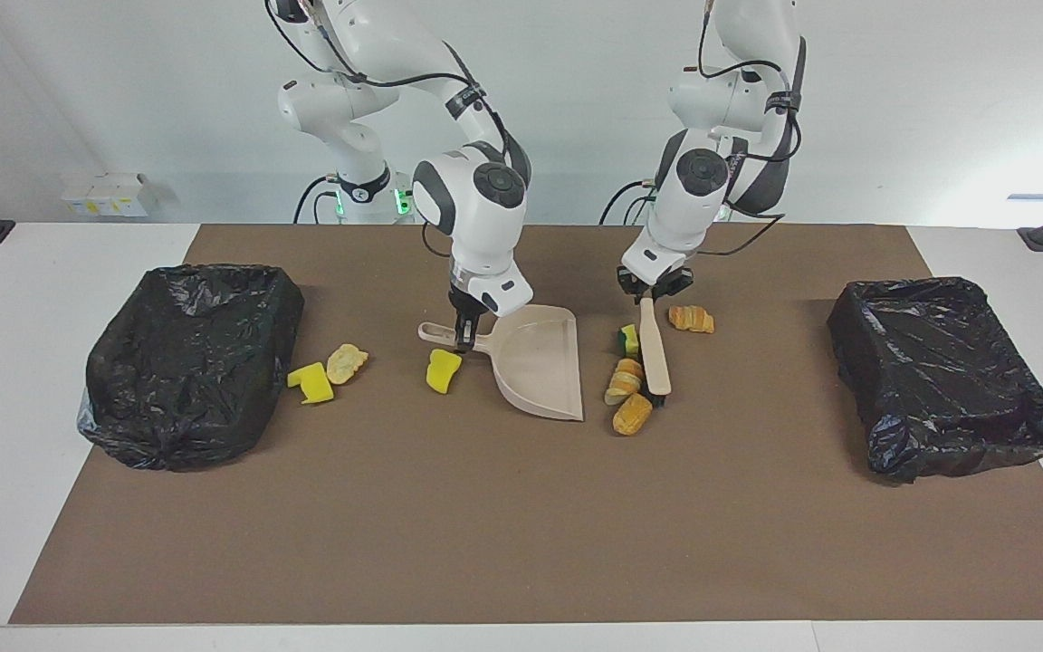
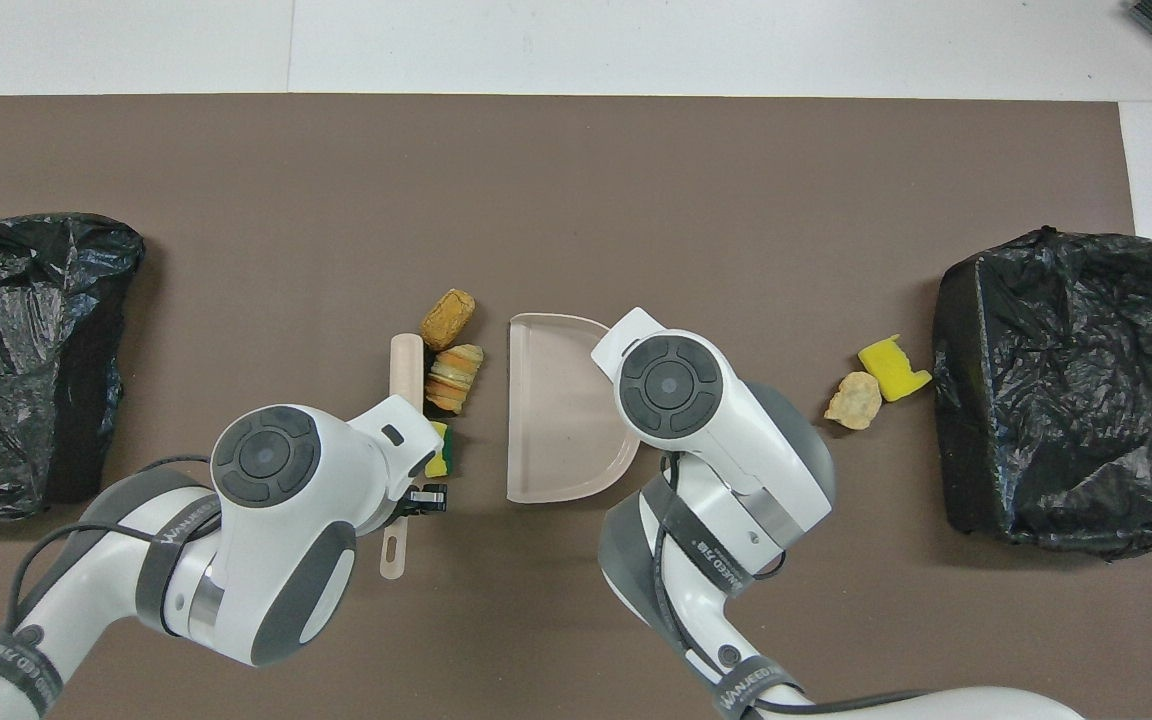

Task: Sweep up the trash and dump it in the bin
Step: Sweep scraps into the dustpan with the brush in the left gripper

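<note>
On white table point(image 1: 51, 380), brown mat point(image 1: 449, 525) (bins point(image 1: 186, 362) at both ends).

Seven trash pieces point(image 1: 632, 413) lie on the mat: yellow sponge chunks and orange-brown or pale pastries.

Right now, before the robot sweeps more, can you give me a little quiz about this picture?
1. True or false: some trash already lies in the dustpan.
2. What do the left arm's jaws hold? A) the brush B) a sponge C) a bag
3. How many black-bagged bins stand on the table?

Key:
1. False. The dustpan is empty.
2. A.
3. Two, one at each end.
</note>
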`<move>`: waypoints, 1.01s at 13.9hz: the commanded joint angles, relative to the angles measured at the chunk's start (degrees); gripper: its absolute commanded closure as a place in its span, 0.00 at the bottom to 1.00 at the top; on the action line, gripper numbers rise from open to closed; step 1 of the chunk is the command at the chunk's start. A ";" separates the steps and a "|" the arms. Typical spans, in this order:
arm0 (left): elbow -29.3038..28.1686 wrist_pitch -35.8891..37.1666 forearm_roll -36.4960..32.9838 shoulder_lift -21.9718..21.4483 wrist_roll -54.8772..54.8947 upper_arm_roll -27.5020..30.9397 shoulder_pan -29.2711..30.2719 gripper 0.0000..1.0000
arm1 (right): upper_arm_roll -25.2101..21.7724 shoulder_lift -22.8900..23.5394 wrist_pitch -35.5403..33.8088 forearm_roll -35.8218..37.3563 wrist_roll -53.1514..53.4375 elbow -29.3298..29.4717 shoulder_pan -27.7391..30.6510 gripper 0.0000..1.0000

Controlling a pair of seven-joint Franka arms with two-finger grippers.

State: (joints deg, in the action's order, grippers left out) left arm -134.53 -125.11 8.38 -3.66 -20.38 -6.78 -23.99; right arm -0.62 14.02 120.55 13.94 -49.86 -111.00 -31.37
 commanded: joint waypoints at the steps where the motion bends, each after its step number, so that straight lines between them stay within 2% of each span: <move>1: -0.20 -4.77 3.66 1.98 -3.16 0.72 -5.78 1.00 | 0.18 1.71 2.85 0.74 2.48 -0.53 -0.79 1.00; 5: 1.29 -5.50 4.71 2.16 -5.19 0.63 -10.80 1.00 | 0.18 2.50 3.81 0.74 4.06 -0.27 -1.85 1.00; 8: 4.09 -3.13 5.60 2.51 -5.54 0.72 -11.16 1.00 | 0.18 2.50 3.73 0.74 4.15 -0.27 -1.85 1.00; 12: 7.88 11.26 5.77 -0.11 -5.55 1.33 -7.75 1.00 | 0.18 2.50 3.55 0.74 4.15 -0.36 -1.85 1.00; 14: 7.88 14.18 4.73 -1.96 -4.58 1.42 -4.49 1.00 | 0.18 2.50 3.12 0.74 4.15 -0.36 -1.76 1.00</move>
State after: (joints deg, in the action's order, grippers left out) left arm -126.78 -114.56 13.26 -3.23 -25.75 -5.42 -31.45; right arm -0.69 15.08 122.06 14.02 -48.06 -111.01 -32.75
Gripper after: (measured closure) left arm 0.740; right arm 0.687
